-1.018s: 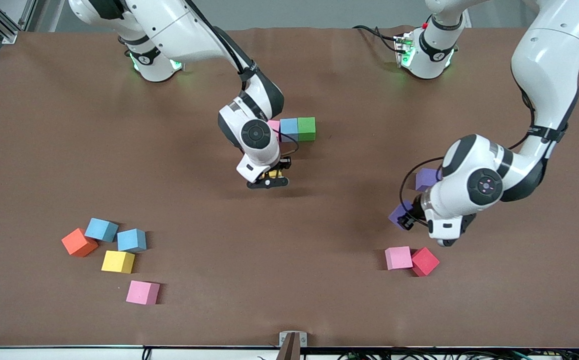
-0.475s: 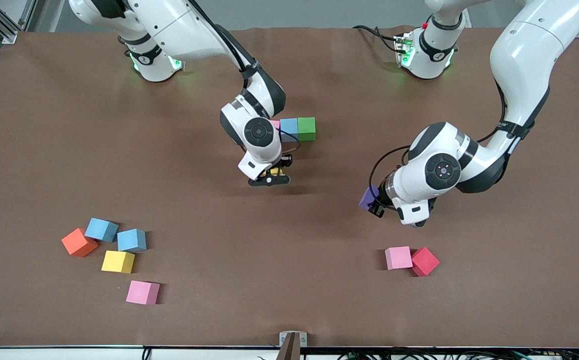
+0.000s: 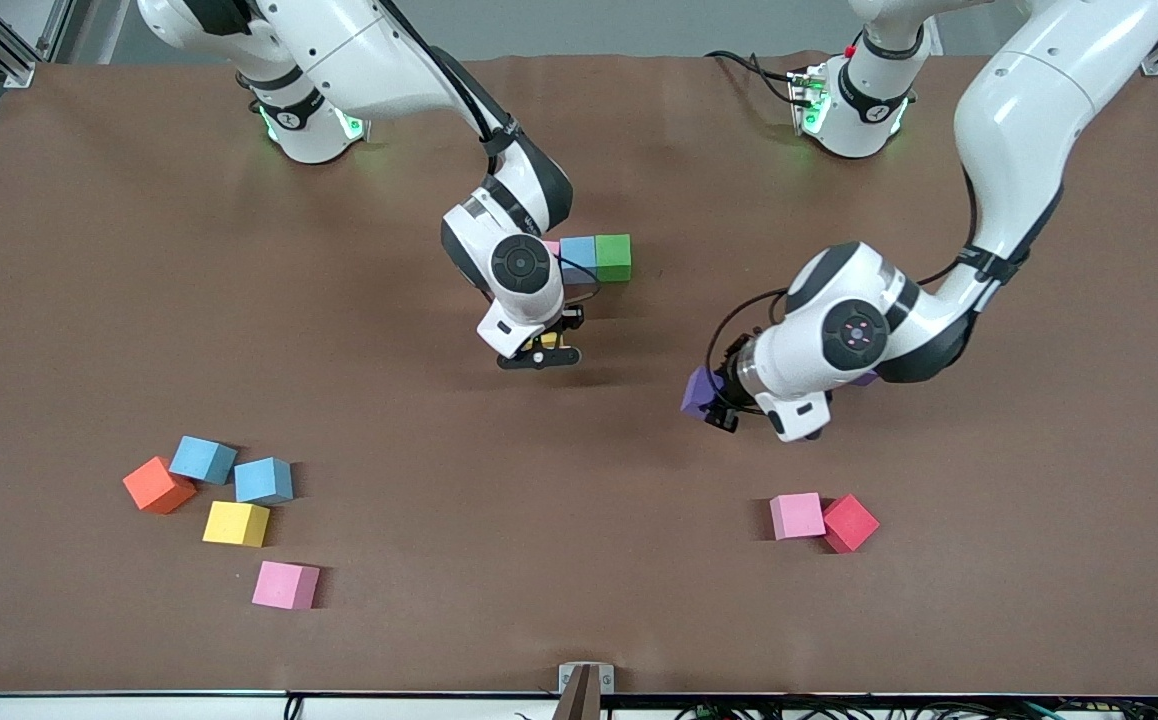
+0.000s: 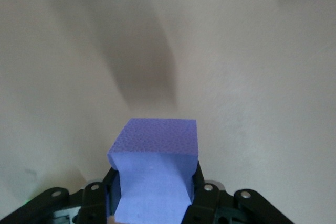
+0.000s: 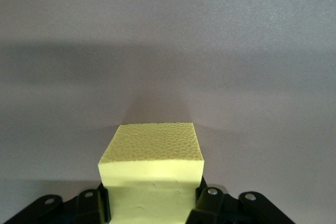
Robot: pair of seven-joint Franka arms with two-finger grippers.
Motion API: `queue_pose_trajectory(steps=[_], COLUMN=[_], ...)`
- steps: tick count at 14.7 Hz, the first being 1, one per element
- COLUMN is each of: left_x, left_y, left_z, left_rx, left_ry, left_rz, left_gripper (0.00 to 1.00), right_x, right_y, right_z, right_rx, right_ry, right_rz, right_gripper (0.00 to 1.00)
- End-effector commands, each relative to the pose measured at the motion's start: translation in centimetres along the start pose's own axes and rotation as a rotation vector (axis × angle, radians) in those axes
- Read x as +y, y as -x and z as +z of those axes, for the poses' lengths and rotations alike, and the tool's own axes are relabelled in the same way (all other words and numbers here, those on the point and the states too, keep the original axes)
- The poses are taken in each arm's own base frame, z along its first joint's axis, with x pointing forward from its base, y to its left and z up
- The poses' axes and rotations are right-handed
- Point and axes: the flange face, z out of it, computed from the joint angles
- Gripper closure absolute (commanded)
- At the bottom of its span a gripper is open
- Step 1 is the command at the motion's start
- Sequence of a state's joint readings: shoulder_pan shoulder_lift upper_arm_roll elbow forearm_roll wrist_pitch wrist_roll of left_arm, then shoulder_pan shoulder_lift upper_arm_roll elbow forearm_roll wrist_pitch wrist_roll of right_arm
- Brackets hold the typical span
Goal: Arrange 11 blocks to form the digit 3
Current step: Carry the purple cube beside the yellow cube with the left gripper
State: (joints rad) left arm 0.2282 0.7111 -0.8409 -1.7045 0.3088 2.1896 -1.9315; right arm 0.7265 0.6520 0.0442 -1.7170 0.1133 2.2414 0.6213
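Left gripper [image 3: 711,405] grips purple cube [image 3: 701,390] over table [image 3: 579,600]; right gripper [image 3: 539,352] grips yellow cube [image 5: 152,174].

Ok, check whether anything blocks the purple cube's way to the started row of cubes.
Nothing visible on the table between them. The left pincer holds the purple cube up; only the right pincer, holding a yellow cube, hangs beside the row.
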Motion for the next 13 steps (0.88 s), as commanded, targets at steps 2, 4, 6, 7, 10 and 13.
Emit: queue_pose_trajectory(steps=[2,4,6,7,10,13], left_x=[-0.6,-0.9,-1.2,-1.5,-2.0,-3.0], left_y=[0.5,2.5,3.8,5.0,6.9,8.6], left_z=[0.4,0.9,1.4,1.7,2.4,3.4], left_rx=[-0.002,-0.005,-0.003,-0.001,-0.004,0.019], left_ry=[-0.003,-0.009,-0.01,-0.013,-0.003,-0.011], left_rz=[-0.035,-0.012,-0.058,-0.084,-0.193,-0.273], left_gripper=[0.91,0.91,0.91,0.91,0.9,0.88], right_x=[0.7,0.6,0.7,0.7,0.8,0.9], right_y=[1.5,1.6,1.5,1.6,1.5,1.4], right_z=[1.5,1.5,1.5,1.5,1.6,1.5], right_rx=[-0.044,-0.045,-0.046,-0.05,-0.049,-0.047], right_ry=[0.026,0.028,0.028,0.033,0.037,0.037], right_rz=[0.021,0.02,0.018,0.014,0.007,0.006], right_gripper=[0.88,0.88,0.87,0.87,0.87,0.87])
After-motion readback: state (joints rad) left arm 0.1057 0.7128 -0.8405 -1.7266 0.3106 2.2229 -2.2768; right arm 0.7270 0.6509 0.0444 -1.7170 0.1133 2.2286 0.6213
